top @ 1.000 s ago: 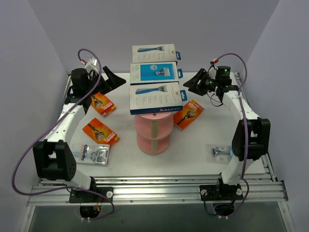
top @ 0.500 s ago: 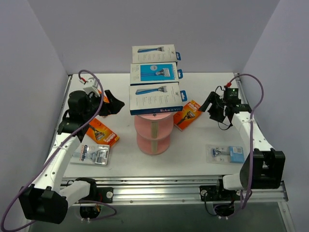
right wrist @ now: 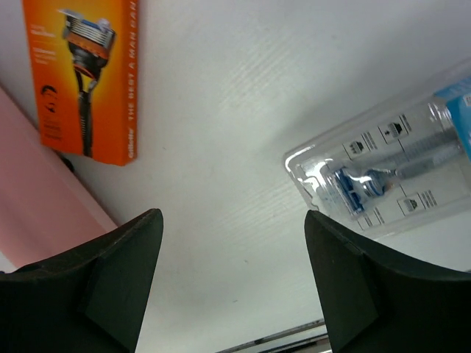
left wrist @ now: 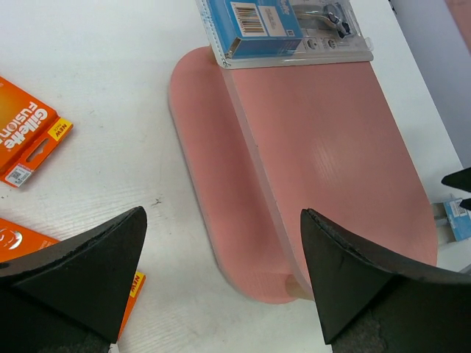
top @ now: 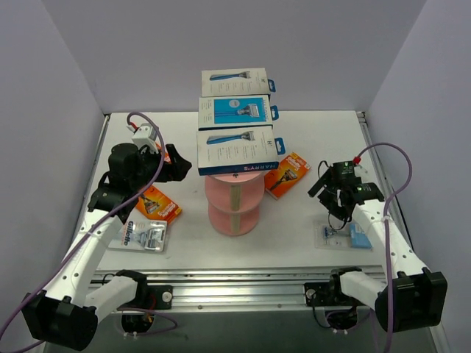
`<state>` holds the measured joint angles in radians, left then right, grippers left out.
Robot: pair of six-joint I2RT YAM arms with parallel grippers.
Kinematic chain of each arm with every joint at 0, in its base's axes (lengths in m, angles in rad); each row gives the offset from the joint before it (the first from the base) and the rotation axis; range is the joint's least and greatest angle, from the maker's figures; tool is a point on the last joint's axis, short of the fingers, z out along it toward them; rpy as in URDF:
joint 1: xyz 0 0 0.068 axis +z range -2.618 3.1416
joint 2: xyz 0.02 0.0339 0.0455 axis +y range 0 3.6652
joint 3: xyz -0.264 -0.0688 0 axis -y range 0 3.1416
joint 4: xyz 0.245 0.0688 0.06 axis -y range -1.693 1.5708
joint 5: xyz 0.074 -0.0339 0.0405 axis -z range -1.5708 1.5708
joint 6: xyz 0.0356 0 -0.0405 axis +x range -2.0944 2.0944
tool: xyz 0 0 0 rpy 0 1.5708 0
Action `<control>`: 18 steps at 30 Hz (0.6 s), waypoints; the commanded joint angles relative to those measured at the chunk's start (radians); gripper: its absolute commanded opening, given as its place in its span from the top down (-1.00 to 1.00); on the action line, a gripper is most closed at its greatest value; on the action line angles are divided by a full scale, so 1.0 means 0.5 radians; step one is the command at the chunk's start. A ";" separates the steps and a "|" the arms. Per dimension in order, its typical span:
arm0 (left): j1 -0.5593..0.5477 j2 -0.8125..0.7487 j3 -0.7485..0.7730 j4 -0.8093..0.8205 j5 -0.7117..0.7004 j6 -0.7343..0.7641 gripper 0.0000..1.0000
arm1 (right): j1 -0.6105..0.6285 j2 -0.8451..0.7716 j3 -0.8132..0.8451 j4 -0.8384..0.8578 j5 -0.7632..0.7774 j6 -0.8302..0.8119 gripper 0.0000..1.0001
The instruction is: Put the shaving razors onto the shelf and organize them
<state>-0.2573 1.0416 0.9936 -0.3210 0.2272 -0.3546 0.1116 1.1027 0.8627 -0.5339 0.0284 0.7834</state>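
Note:
The pink shelf (top: 234, 200) stands mid-table. Three razor boxes lie in a row on its top tier: white (top: 235, 81), blue (top: 235, 110), white (top: 237, 149). More shaving razors lie on the table: an orange card (top: 287, 174) right of the shelf, an orange card (top: 153, 204) and a clear Gillette pack (top: 143, 235) on the left, and a clear blister pack (top: 343, 234) near right. My left gripper (top: 180, 168) hovers open left of the shelf, holding nothing. My right gripper (top: 324, 190) hangs open between the orange card (right wrist: 85, 73) and the blister pack (right wrist: 390, 184).
In the left wrist view the shelf's long pink tier (left wrist: 331, 147) runs away from the open left gripper (left wrist: 221, 287), with a blue-card pack (left wrist: 287, 26) at its far end and orange cards (left wrist: 26, 132) on the white table. The walls stand close on both sides.
Both arms have swung from the far corners toward the near side. The left gripper now sits beside the shelf. The right gripper's jaws have widened as it came over the near-right blister pack.

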 commanded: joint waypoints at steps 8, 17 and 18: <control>-0.022 -0.058 -0.002 -0.036 -0.123 0.065 -0.88 | 0.108 -0.058 -0.155 -0.377 0.400 0.406 -0.56; -0.038 -0.058 0.001 -0.042 -0.114 0.068 -0.88 | 0.124 -0.079 -0.277 -0.442 0.480 0.519 -0.63; -0.044 -0.058 0.001 -0.042 -0.117 0.071 -0.88 | 0.127 -0.082 -0.314 -0.433 0.486 0.535 -0.64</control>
<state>-0.2691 1.0271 0.9932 -0.3447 0.1814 -0.3347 0.1658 1.0733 0.7441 -0.6983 0.2119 1.0046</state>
